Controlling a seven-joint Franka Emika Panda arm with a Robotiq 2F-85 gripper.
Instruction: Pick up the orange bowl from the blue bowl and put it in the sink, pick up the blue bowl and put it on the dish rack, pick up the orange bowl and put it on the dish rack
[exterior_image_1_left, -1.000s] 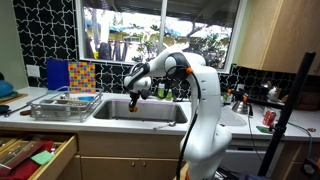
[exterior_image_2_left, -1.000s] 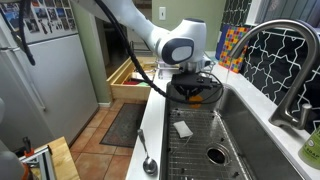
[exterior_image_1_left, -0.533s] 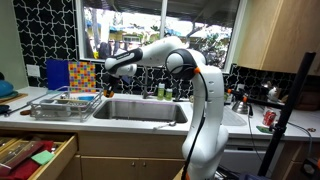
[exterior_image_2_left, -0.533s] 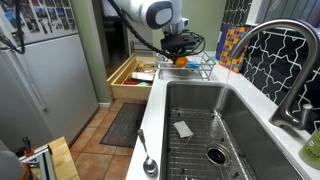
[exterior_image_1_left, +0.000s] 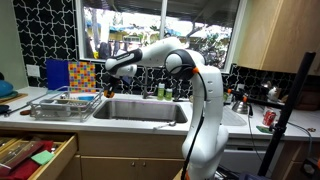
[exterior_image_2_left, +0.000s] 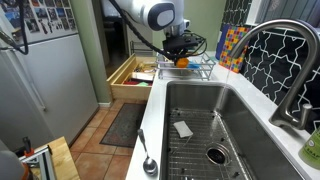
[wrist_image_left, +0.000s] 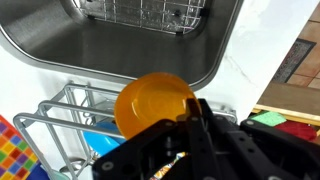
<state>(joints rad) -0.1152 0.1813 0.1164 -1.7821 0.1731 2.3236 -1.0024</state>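
1. Claw (wrist_image_left: 192, 112) is clamped on the rim of the orange bowl (wrist_image_left: 152, 100). In the wrist view your fingers pinch its edge at about 4 o'clock, and the bowl hangs in the air, resting on nothing.
2. You hold it beside the dish rack (wrist_image_left: 58, 108), whose wires show at 8 o'clock in that view. The sink (wrist_image_left: 150, 45) lies at 12 o'clock with no bowl showing in it. In an exterior view the bowl (exterior_image_2_left: 181, 61) hangs just to the right of the rack (exterior_image_2_left: 205, 68).
3. A rounded blue shape sits inside the rack at 7 o'clock of the orange bowl. I take it for the blue bowl (wrist_image_left: 103, 143), so the first two moves look done.
4. Only the last placement seems left: you lower the orange bowl onto the wires beside the blue one, let go and lift clear.
5. The orange bowl is small, round, plain and glossy, with a smooth, even rim. Whether you see its inside or its underside, I cannot tell.
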